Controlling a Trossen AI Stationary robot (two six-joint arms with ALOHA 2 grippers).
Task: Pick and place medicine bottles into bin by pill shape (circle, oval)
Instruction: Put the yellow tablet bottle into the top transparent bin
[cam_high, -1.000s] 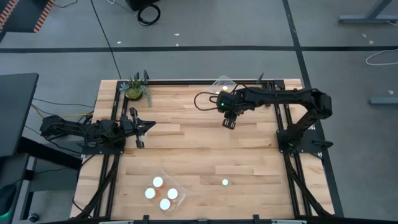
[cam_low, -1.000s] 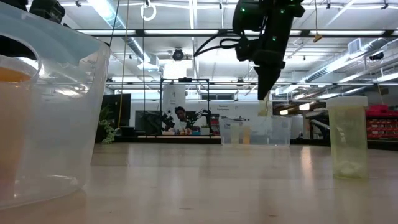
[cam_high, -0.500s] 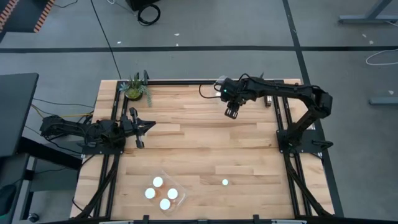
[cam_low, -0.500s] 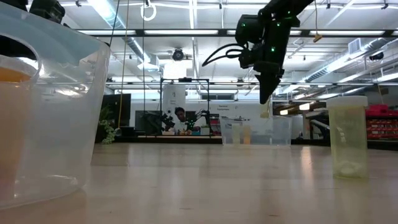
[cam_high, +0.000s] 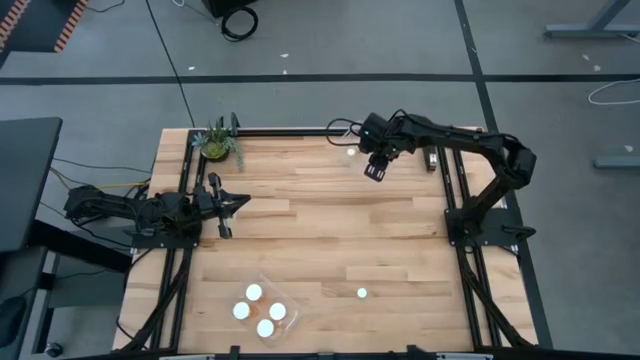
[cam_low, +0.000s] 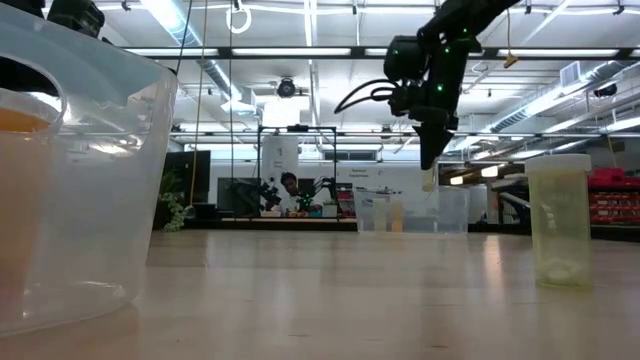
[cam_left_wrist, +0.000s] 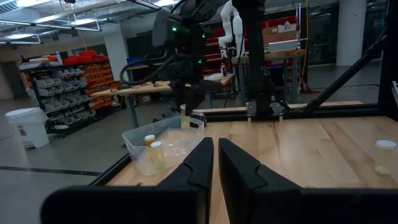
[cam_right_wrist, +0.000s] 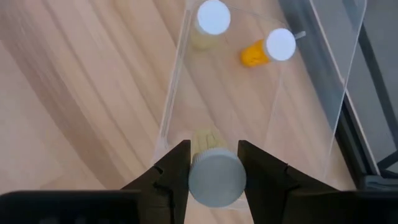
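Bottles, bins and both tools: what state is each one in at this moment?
Right tool: shut on a white-capped bottle, raised over the far clear bin.
Far clear bin: open-topped, holding two bottles, both upright.
Near clear bin: holds four capped bottles.
Lone bottle: upright on the table, capped.
Left tool: shut, empty, waiting at the table's left edge.

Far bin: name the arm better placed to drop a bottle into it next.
Right. The right gripper holds a bottle above the clear bin, where two bottles already stand. The left gripper rests shut at the table's left edge, holding nothing.
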